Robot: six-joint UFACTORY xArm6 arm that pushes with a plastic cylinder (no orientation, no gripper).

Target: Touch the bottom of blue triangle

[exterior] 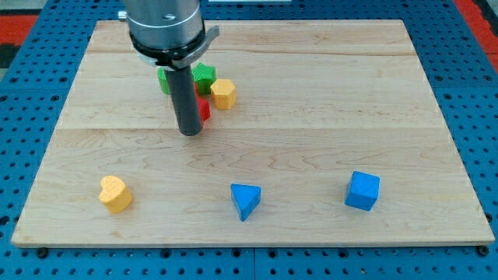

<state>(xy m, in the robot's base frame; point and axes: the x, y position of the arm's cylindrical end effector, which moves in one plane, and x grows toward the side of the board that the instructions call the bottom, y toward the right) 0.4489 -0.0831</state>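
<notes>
The blue triangle (245, 201) lies near the view's bottom, at about the middle of the wooden board (311, 140). My tip (190, 132) is the lower end of the dark rod, up and to the left of the triangle, well apart from it. The tip stands just below and beside a red block (204, 107), which the rod partly hides.
A blue cube (362, 190) sits to the right of the triangle. A yellow heart (116, 194) lies at the bottom left. Near the rod are a yellow block (224, 93), a green block (205, 75) and another green piece (163, 80), partly hidden.
</notes>
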